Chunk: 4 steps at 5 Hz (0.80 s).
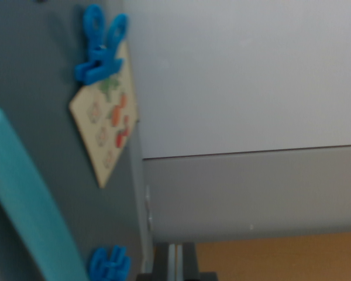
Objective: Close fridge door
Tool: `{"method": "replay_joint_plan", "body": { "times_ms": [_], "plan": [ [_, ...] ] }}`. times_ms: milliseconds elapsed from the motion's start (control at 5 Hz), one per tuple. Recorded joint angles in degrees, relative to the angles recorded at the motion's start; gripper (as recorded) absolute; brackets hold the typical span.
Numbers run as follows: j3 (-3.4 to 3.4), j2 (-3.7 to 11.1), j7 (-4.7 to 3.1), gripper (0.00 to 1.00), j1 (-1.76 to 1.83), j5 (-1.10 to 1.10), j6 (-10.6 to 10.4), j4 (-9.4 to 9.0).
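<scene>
Teal band (23, 199): blurred, running diagonally along the wrist view's left edge; what it is cannot be told.
Fridge door (47, 58): dark grey panel filling the wrist view's left.
Blue clip (100, 44): on the door, gripping a card's top.
Card (105, 126): beige, with green and orange shapes.
Second blue clip (108, 264): low on the door.
Wall (245, 76): pale, right of the door.
Claw: at the bottom centre, shut.

Clip (102, 50) above card (105, 126) on fridge door (41, 88)
</scene>
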Motion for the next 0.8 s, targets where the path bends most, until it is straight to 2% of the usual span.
{"method": "replay_joint_plan", "body": {
  "times_ms": [200, 400, 600, 800],
  "plan": [
    [1.30, 2.61, 0.00, 1.00, 0.04, 0.10, 0.00, 1.81],
    [1.30, 2.61, 0.00, 1.00, 0.04, 0.10, 0.00, 1.81],
    [2.41, 4.08, 0.00, 1.00, 0.12, 0.59, 0.00, 2.01],
    [2.41, 4.08, 0.00, 1.00, 0.12, 0.59, 0.00, 2.01]
  ]
}}
